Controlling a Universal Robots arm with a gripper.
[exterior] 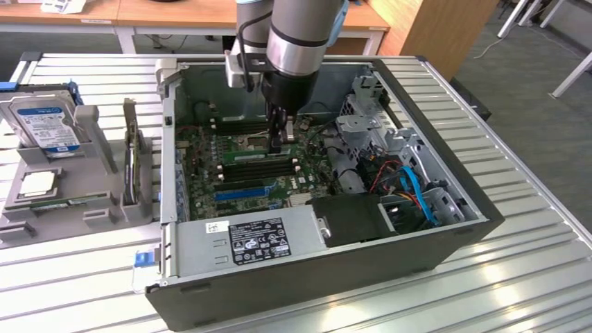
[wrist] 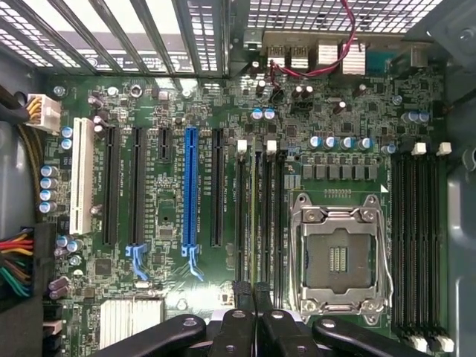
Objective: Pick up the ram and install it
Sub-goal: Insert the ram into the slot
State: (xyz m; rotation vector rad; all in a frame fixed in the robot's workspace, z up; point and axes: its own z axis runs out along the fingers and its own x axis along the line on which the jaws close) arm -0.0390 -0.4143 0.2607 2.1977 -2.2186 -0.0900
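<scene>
Okay, arm comes down from the exterior view's top centre into the open case (exterior: 370,281), which lies on its side on a slatted metal table (exterior: 527,277). Gripper (exterior: 282,142) is low over the motherboard (exterior: 236,149), mid-frame.

Wrist view: gripper (wrist: 252,291) fingers nearly together, pinched on the ram (wrist: 253,223). The ram is seen edge-on as a thin green-yellow strip running away from the fingertips. It lines up with the slot bank (wrist: 268,216) just beside the CPU socket (wrist: 338,256). Cannot tell whether it is seated in a slot or just above it.

Exterior view: a green sliver of ram (exterior: 277,150) shows at the fingertips, just above the slot bank (exterior: 259,166).

Wrist view, other board parts:
- second slot bank (wrist: 420,238) on the far side of the socket
- blue slot (wrist: 190,186) and white slot (wrist: 82,182) on the near side of the ram's slot bank, away from the socket

Exterior view, lower part of the case:
- PSU (exterior: 249,236) with a black label, lower centre
- blue cables (exterior: 421,198) to the exterior view's right

Exterior view's left, right beside the case, is a grey fixture (exterior: 28,218). It holds:
- a hard drive (exterior: 46,125), upright, upper left
- a CPU (exterior: 37,184) lying flat
- a card (exterior: 134,163) standing on edge, nearest the case
- a spare stick (exterior: 69,202), green, lying along the fixture's lower edge
</scene>
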